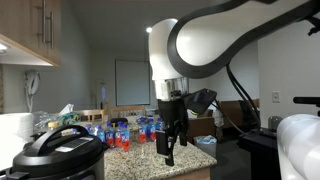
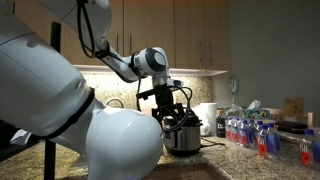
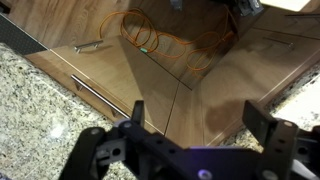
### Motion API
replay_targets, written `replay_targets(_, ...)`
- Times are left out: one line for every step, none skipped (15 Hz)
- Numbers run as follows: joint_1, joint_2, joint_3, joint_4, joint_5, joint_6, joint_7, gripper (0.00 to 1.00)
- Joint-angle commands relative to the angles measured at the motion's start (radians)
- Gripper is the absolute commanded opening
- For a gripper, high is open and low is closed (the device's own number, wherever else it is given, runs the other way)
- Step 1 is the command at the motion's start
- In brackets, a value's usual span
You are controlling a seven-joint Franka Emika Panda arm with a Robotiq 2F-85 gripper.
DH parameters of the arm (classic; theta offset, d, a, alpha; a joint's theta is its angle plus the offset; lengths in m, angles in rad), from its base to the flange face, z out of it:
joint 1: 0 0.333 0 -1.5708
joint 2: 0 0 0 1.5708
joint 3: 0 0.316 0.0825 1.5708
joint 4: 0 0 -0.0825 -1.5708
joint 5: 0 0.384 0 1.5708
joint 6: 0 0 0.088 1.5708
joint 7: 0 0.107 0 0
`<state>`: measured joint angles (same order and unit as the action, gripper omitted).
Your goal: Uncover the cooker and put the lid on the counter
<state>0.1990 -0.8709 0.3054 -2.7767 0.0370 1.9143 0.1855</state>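
Exterior view shows the cooker (image 1: 62, 168) with the lid (image 1: 58, 146) seated on it, so I judge nothing of the task done: lifting it and setting it on the counter (image 1: 196, 160) are both left. Beside the cooker, apart from it, the claw (image 1: 169, 150) hangs; the wrist view shows its jaws spread and empty. No brand or writing is readable

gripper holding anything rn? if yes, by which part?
Nothing held. In the wrist view the gripper is open and empty; in an exterior view the lid sits on the cooker, untouched.
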Motion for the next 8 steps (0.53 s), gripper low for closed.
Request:
replay_targets(0.01, 0.003, -0.009, 0.002, -0.008, -0.001, 0.007, 1.0)
replay_targets(0.01, 0.003, -0.009, 0.002, -0.008, -0.001, 0.007, 1.0)
replay_targets(0.01, 0.003, -0.009, 0.002, -0.008, -0.001, 0.007, 1.0)
replay_targets(0.016, -0.013, -0.005, 0.002, 0.003, -0.002, 0.02, 1.0)
replay_targets(0.025, -0.033, 0.001, 0.002, 0.007, -0.008, 0.026, 1.0)
replay_targets(0.038, -0.061, -0.001, 0.005, 0.023, -0.012, 0.033, 1.0)
replay_targets(0.048, -0.109, -0.008, -0.006, 0.041, -0.01, 0.046, 1.0)
replay_targets(0.051, -0.129, -0.011, -0.001, 0.054, -0.013, 0.057, 1.0)
